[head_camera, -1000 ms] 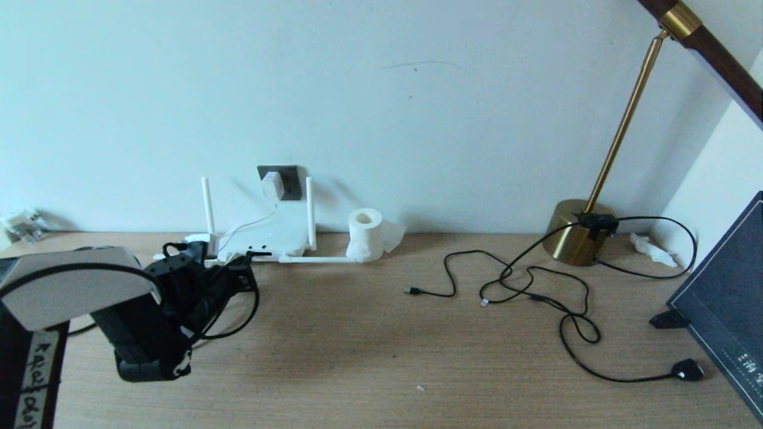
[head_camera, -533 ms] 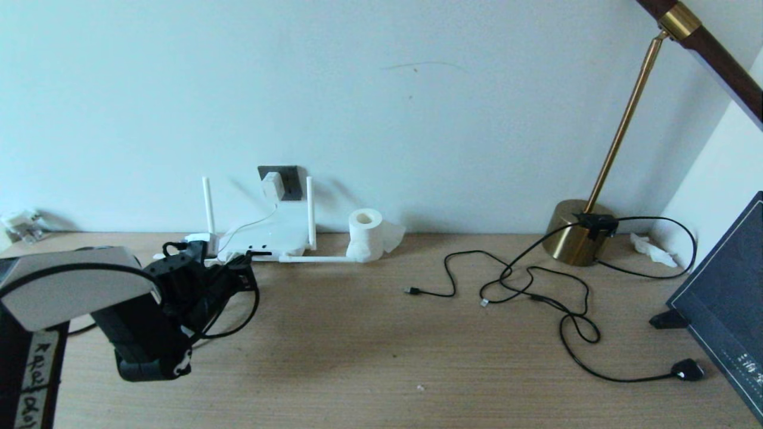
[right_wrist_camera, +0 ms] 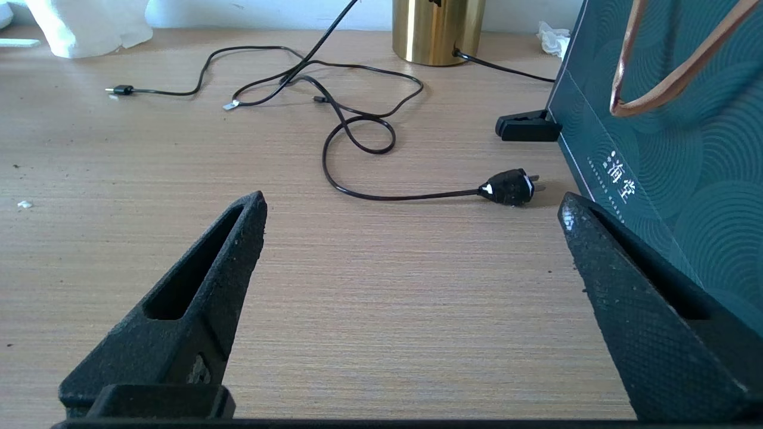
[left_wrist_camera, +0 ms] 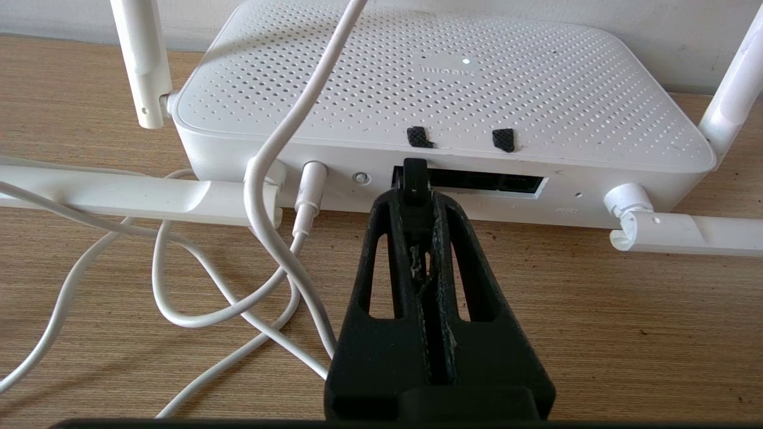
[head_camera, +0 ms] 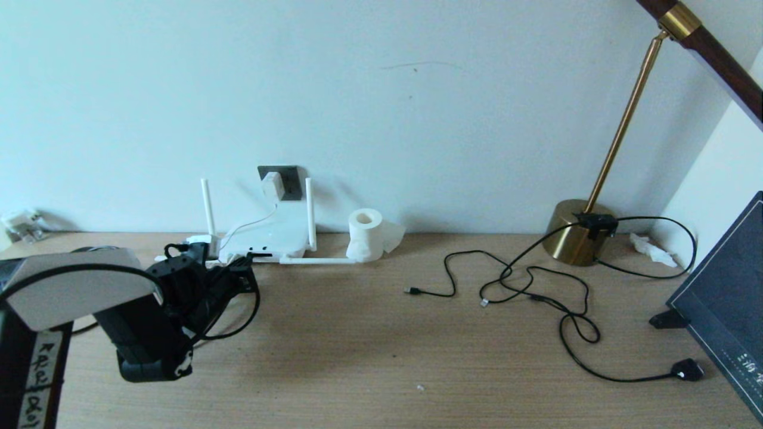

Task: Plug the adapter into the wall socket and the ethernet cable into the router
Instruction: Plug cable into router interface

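The white router (head_camera: 268, 238) lies against the wall with its port row facing me. My left gripper (left_wrist_camera: 415, 199) is shut on the black plug of the ethernet cable (left_wrist_camera: 415, 179). The plug's tip is at the left end of the router's (left_wrist_camera: 441, 83) dark port slot; how deep it sits I cannot tell. In the head view the left gripper (head_camera: 238, 275) is just in front of the router, and the black cable loops (head_camera: 255, 307) down in front of it. The white adapter (head_camera: 272, 186) is plugged into the grey wall socket (head_camera: 290, 179). My right gripper (right_wrist_camera: 411, 205) hangs open over bare table.
White cords (left_wrist_camera: 268, 196) curl on the table beside the left gripper. A toilet-paper roll (head_camera: 365, 233) stands to the right of the router. Thin black cords (head_camera: 536, 292), a lamp plug (head_camera: 686, 369), a brass lamp base (head_camera: 578, 232) and a dark bag (head_camera: 727, 298) fill the right side.
The left arm has sunk very slightly, its grip still on the plug at the router's ports. Nothing else has moved.
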Controlling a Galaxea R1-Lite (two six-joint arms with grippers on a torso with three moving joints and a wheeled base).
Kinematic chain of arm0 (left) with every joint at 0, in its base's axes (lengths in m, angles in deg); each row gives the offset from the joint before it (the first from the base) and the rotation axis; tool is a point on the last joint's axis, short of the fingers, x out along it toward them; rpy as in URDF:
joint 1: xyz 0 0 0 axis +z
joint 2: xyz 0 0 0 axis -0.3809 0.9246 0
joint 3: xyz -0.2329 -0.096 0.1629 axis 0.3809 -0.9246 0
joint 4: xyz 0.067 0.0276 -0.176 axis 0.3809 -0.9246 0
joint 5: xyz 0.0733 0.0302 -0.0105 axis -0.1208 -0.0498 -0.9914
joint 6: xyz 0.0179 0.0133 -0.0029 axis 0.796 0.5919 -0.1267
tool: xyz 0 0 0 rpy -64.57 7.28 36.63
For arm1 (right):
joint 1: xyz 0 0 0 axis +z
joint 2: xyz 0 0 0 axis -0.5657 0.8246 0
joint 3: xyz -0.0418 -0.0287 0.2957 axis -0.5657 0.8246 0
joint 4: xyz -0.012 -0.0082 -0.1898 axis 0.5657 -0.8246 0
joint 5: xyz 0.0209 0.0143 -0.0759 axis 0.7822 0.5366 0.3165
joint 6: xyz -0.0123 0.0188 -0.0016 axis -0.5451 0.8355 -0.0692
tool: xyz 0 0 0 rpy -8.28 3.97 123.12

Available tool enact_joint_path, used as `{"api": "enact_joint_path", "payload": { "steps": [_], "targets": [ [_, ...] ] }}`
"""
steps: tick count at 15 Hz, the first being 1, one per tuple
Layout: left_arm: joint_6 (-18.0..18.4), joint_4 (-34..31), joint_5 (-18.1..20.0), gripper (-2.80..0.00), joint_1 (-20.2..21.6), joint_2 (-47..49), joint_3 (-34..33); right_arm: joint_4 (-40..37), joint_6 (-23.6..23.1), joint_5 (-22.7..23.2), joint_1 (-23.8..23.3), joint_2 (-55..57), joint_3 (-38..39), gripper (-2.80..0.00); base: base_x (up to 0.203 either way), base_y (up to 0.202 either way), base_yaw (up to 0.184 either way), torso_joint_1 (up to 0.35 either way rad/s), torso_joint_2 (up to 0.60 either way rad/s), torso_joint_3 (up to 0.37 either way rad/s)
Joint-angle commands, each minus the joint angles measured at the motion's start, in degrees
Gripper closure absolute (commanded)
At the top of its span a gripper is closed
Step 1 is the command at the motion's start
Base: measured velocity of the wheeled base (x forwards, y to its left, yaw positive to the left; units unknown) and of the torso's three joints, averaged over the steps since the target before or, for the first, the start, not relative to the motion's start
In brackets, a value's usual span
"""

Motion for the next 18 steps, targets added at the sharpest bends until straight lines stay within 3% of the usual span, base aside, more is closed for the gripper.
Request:
{"api": "enact_joint_path", "payload": {
  "steps": [1, 18],
  "targets": [
    [-0.04, 0.45, 0.04, 0.00, 0.02, 0.42, 0.26, 0.02, 0.00, -0.01, 0.01, 0.06, 0.06, -2.80, 0.000, 0.000, 0.000, 0.000, 0.00, 0.000],
    [-0.04, 0.45, 0.08, 0.00, 0.40, 1.45, 1.27, 0.02, 0.00, -0.01, 0.01, 0.06, 0.04, -2.80, 0.000, 0.000, 0.000, 0.000, 0.00, 0.000]
  ]
}}
